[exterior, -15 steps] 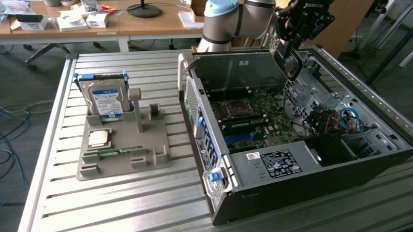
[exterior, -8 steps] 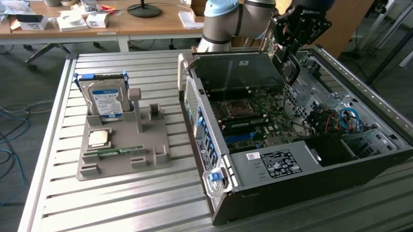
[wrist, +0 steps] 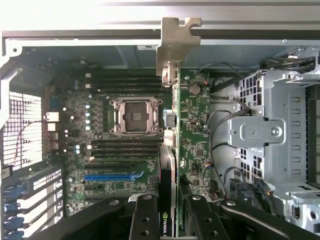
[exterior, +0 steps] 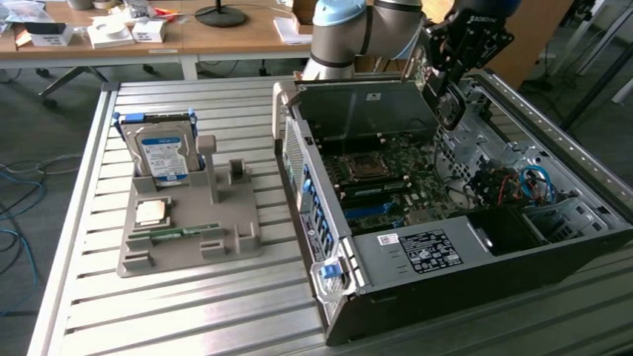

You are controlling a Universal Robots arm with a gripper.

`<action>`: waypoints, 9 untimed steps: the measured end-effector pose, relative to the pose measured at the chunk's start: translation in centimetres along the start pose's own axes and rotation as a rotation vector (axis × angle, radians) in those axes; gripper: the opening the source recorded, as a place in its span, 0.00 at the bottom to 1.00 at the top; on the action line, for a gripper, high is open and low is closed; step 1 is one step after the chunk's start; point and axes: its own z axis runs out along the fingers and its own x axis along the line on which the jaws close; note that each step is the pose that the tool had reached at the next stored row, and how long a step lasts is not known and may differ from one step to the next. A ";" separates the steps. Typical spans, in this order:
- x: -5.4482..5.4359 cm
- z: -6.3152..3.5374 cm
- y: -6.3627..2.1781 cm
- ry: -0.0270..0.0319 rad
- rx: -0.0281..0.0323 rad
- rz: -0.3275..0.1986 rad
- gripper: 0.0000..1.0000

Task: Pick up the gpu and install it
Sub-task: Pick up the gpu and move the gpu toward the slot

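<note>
Found the gpu clamped edge-on between the fingers, one pressed to each face, with the silver bracket at the end away from them. Held it over the open computer case, above the motherboard and toward the case's far end in the exterior view. Could not tell of any contact between the card's lower edge and a slot. Saw the empty CPU socket close on one side of the card, with rows of dark memory slots and a blue slot beyond it. Saw loose dark cables just beside the other face, crowding the gap up to the grey metal drive cage. Noted blue cables deeper in the case. Left well apart on the slatted counter, at the exterior view's left: a grey holder carrying an upright hard drive, a flat CPU chip and a green RAM stick.
</note>
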 end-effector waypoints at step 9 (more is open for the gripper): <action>-0.1 1.11 -0.08 0.0000 -0.0001 -0.002 0.26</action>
